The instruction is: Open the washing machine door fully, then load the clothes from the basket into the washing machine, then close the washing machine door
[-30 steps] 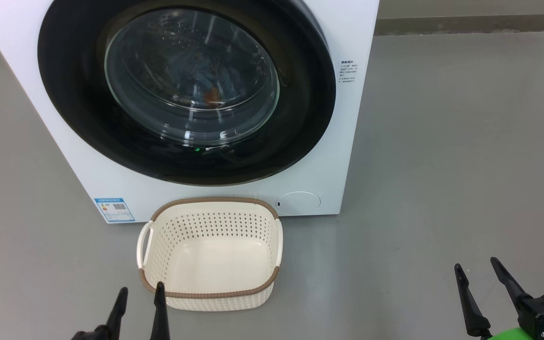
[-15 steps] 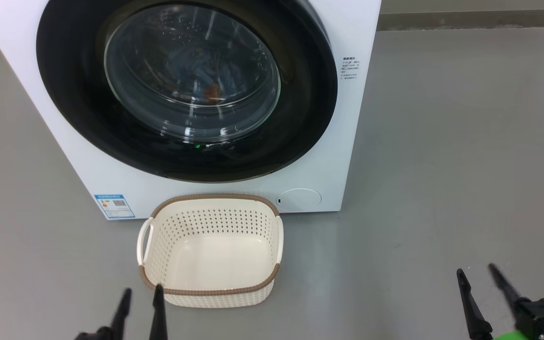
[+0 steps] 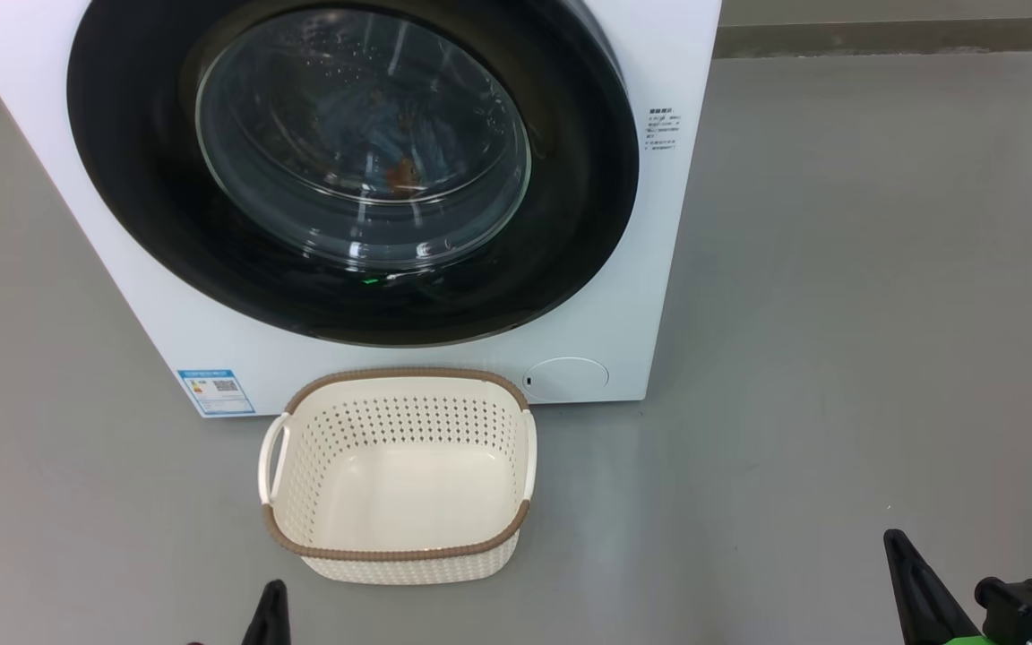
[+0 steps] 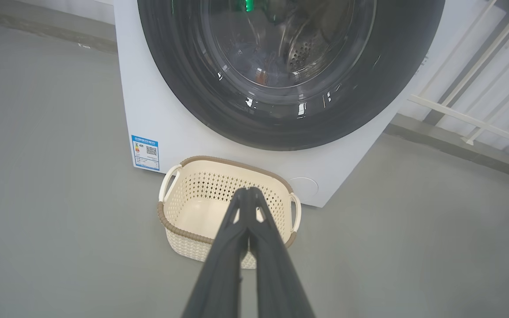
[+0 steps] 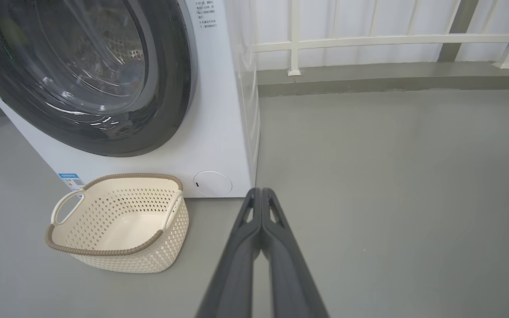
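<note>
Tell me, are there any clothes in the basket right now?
No, the basket shows just its bare cream floor and perforated walls in the head view.

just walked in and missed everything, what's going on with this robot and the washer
A two-armed robot is doing laundry, and it looks about finished. The washing machine door is shut, and the clothes show through its glass, inside the washing machine. The basket sits empty on the floor in front. The left gripper and right gripper are both shut, hold nothing, and touch neither door nor basket.
</note>
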Controlling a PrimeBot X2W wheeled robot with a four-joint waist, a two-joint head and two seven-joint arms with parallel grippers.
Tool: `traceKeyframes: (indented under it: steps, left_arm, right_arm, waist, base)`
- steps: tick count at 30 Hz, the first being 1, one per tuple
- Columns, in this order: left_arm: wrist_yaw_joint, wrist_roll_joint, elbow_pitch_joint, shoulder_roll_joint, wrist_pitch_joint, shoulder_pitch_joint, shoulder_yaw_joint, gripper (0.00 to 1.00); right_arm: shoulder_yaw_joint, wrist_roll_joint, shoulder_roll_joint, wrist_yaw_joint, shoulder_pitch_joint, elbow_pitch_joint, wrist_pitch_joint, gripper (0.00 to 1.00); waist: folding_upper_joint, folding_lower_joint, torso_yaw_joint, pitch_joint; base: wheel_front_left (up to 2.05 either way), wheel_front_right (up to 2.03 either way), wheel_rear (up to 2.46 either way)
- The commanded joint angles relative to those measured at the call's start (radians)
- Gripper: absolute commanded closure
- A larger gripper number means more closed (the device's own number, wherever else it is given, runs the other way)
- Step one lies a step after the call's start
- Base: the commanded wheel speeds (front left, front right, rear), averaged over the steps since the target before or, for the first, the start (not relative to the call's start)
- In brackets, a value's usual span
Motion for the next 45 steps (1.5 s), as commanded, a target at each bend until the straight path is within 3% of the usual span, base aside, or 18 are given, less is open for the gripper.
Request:
traceKeyframes:
  steps: [1,5,45]
  left_arm:
    - [-0.007,-0.038,-0.015,0.009,0.006,-0.031,0.014,1.0]
    - [-0.016,-0.124,-0.007,0.014,0.025,-0.046,0.027,1.0]
    - [-0.058,-0.536,0.02,0.03,0.129,-0.114,0.1,1.0]
  right_arm:
    - [0.0,0.044,-0.006,-0.001,-0.018,-0.023,0.006,1.0]
    - [0.002,0.145,-0.003,-0.001,-0.028,-0.023,0.028,1.0]
    - [0.009,0.636,0.014,-0.003,-0.082,-0.022,0.143,1.0]
  waist:
    - [0.0,-0.0001,-0.001,0.001]
    - [0.0,-0.0002,-0.002,0.002]
    - [0.0,-0.0002,-0.012,0.006]
  base:
    - [0.0,0.0,0.0]
    - [0.0,0.0,0.0]
    - [0.0,0.0,0.0]
